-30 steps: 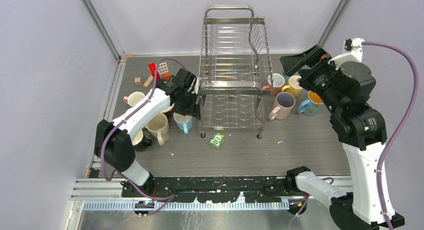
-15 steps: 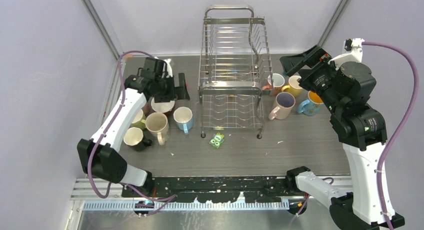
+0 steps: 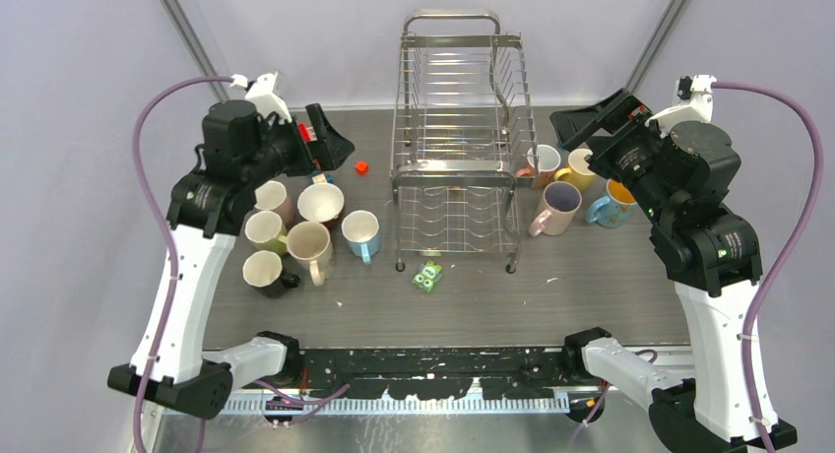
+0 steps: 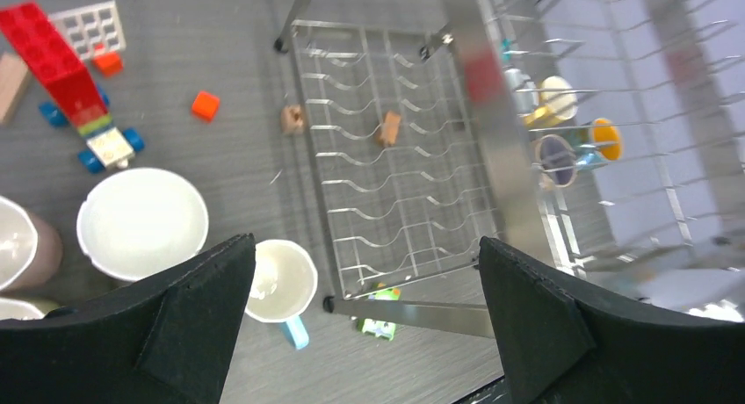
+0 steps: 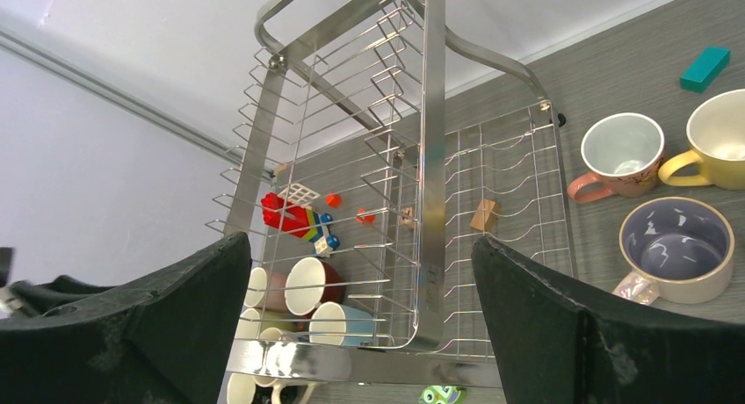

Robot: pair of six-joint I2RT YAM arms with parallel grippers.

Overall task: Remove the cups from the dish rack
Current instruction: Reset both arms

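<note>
Cups cluster near the table's left edge; the left gripper has just pulled back from them toward the far-left corner, jaws wide, empty. The right gripper likewise gapes empty beside the dish rack, which holds no cups: unloading looks done.

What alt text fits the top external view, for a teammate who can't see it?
A tall wire dish rack stands mid-table holding no cups; six mugs sit on the table to its left and four mugs to its right. Both arms are raised beside it, the left gripper and right gripper open and empty.
</note>
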